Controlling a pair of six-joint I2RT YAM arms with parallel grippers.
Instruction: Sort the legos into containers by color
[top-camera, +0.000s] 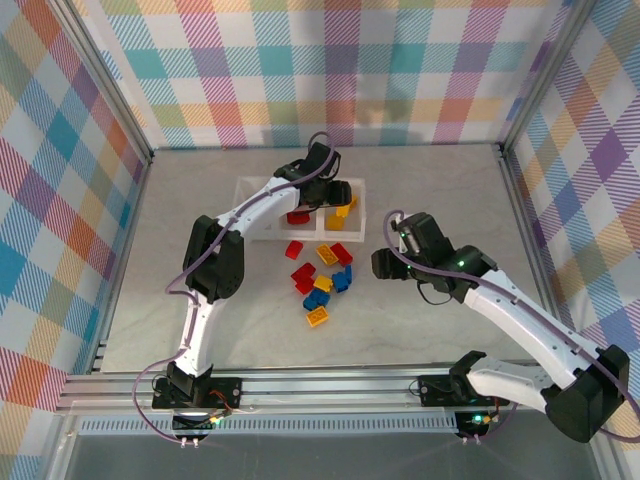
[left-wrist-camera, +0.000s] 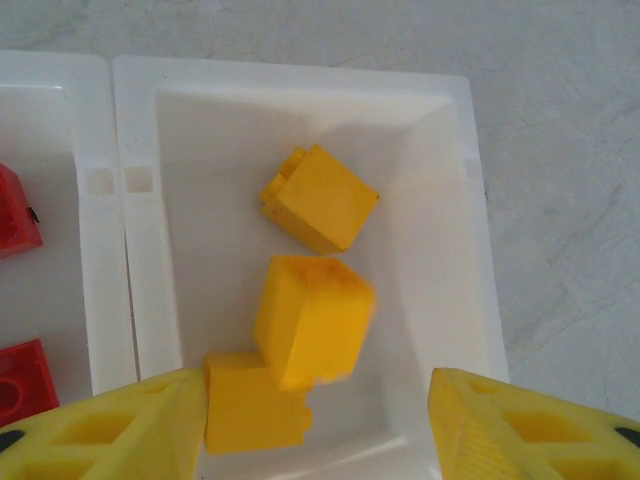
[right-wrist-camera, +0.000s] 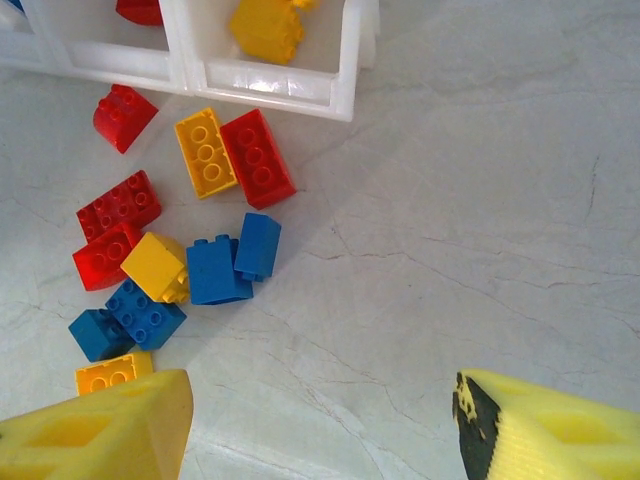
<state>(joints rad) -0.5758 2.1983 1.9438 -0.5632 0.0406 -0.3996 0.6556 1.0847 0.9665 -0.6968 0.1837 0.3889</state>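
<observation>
The left gripper (left-wrist-camera: 318, 425) hangs over the end compartment of the clear tray (left-wrist-camera: 482, 250), its fingers spread wide with nothing held. Between and just ahead of them lie three yellow bricks. One (left-wrist-camera: 250, 410) is right beside the left finger, a second (left-wrist-camera: 315, 320) overlaps it in this view with blurred edges, and a third (left-wrist-camera: 320, 200) lies further ahead, tilted. Two red bricks (left-wrist-camera: 15, 210) sit in the neighbouring compartment, out past the left finger. The right gripper (right-wrist-camera: 322, 415) hovers above the table (right-wrist-camera: 480, 200), its fingers also wide apart and empty. Ahead and to the left of its left finger lies the loose pile (right-wrist-camera: 180, 260) of red, blue and yellow pieces on the table. An orange brick (right-wrist-camera: 112, 372) is the nearest to that finger, and the tray stands beyond the pile.
</observation>
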